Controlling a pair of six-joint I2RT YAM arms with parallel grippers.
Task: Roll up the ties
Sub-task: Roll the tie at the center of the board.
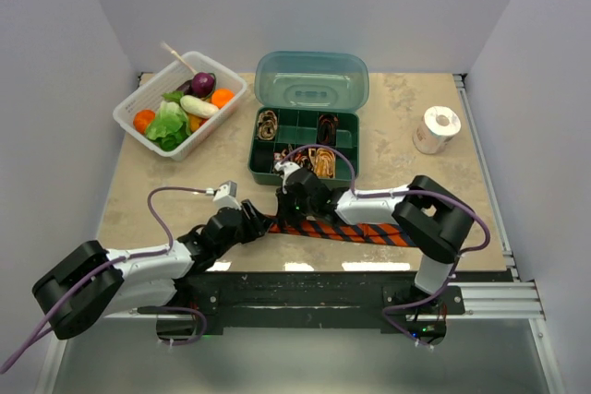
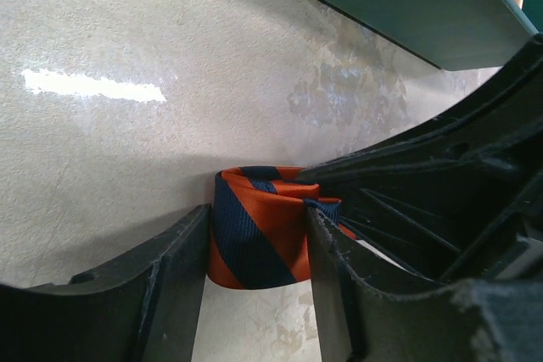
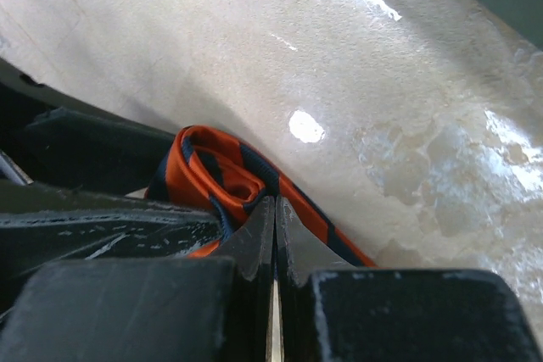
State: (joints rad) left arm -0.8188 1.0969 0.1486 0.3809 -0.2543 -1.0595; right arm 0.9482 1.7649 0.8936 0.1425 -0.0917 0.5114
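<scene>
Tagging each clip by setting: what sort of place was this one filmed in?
Probably a robot test booth rather than a home: plain white walls box in a small table, a metal rail runs along its near edge, and a basket of vegetables sits staged like a prop.

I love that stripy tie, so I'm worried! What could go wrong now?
The tie looks loosely coiled inside the left gripper; if it slackens, the coil might spring open.
The shut right gripper points into the coil's middle; pulling away could drag the centre out.
The unrolled rest lies right beside the right arm and may catch.
</scene>
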